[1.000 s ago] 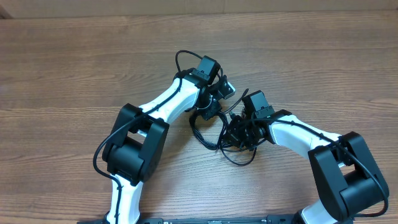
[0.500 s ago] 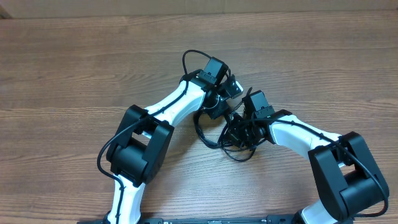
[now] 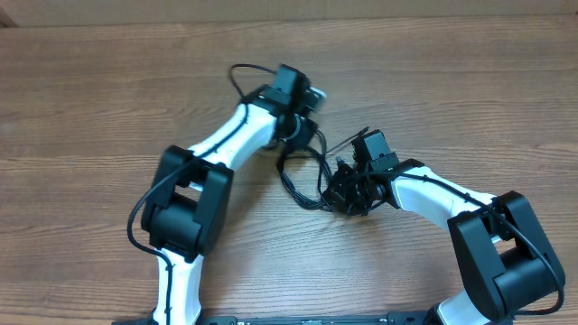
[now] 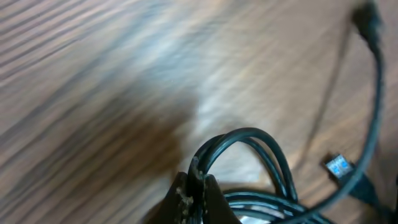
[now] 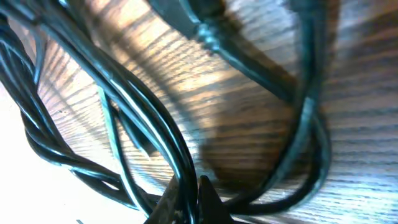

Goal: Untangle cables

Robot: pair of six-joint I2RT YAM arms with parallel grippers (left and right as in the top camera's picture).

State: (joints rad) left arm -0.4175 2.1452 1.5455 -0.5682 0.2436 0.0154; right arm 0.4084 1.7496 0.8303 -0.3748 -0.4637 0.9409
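The thin black cables [image 3: 302, 187] lie as a tangled bundle on the wooden table [image 3: 108, 108], strung between my two grippers. My left gripper [image 3: 292, 144] is at the bundle's upper left. In the left wrist view, that gripper [image 4: 196, 186] is shut on a few strands where a loop [image 4: 249, 134] rises from the tips. A small plug with a blue tongue [image 4: 339, 167] lies to the right. My right gripper [image 3: 341, 191] is at the bundle's right end. In the right wrist view, the gripper [image 5: 189, 186] is shut on a few strands among several crossing cables [image 5: 124, 93].
Both white arms reach in from the near edge, the left one [image 3: 226, 144] and the right one [image 3: 433, 194]. A thicker black wire loops above the left wrist [image 3: 239, 72]. Bare wood surrounds the bundle on all sides.
My left gripper has closed on the cables and swung left and away, drawing the strands out. The slack loop below my right gripper has pulled in. The right arm has stayed put.
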